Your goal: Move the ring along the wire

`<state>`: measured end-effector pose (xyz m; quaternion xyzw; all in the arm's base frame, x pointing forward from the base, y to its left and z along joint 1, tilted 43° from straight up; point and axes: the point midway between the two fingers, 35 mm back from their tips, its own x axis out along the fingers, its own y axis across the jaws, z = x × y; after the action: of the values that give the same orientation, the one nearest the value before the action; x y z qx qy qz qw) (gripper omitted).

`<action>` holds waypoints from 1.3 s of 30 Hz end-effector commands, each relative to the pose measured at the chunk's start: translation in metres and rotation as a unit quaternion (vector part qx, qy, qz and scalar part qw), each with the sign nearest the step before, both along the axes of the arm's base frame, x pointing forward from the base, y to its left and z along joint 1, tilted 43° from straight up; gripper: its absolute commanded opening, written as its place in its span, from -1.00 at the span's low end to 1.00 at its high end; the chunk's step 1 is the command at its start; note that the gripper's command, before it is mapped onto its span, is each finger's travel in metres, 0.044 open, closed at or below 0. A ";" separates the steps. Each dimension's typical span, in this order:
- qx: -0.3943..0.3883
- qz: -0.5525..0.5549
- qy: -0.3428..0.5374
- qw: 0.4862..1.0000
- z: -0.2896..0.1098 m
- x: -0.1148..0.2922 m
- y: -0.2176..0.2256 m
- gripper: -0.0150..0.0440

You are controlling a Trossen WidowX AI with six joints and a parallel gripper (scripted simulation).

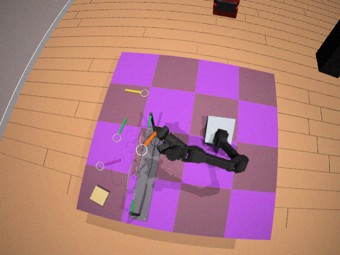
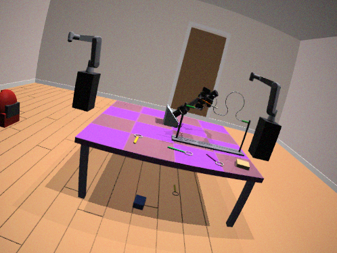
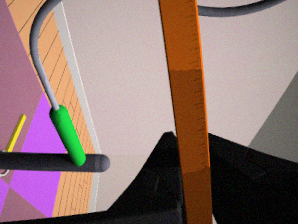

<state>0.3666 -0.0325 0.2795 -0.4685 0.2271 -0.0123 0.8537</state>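
Observation:
My gripper (image 1: 158, 131) (image 2: 201, 99) (image 3: 179, 139) is shut on the orange handle (image 1: 150, 138) (image 2: 206, 101) (image 3: 186, 75). The handle slants from the fingers to the white ring (image 1: 141, 155), which is at the wire above the grey base; whether it touches the wire is too small to tell. The ring is outside the wrist view. One green part (image 1: 149, 121) (image 2: 190, 106) (image 3: 68, 136) is at the near post (image 2: 180, 126) (image 3: 30, 162), close to the gripper. The other green part (image 1: 132, 206) (image 2: 245, 121) is at the far post (image 2: 244, 138). The thin grey wire (image 2: 244, 101) (image 3: 34, 42) curves between them.
The grey base (image 1: 144, 191) (image 2: 216, 147) lies under the wire. Loose rings with a yellow handle (image 1: 132, 91) (image 2: 136, 139), a green handle (image 1: 123, 125) (image 2: 176, 149) and a magenta handle (image 1: 113, 162) lie beside it. A tan block (image 1: 100, 196) (image 2: 242, 164) lies near a corner.

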 end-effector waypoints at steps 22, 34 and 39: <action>0.025 -0.003 0.001 1.000 0.020 0.001 -0.008 -1.00; 0.141 -0.004 0.015 0.990 0.010 0.000 0.001 -1.00; 0.193 -0.005 0.022 0.981 0.006 -0.001 0.006 -1.00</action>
<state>0.3663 -0.0301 0.2875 -0.3299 0.2430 0.0281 0.9118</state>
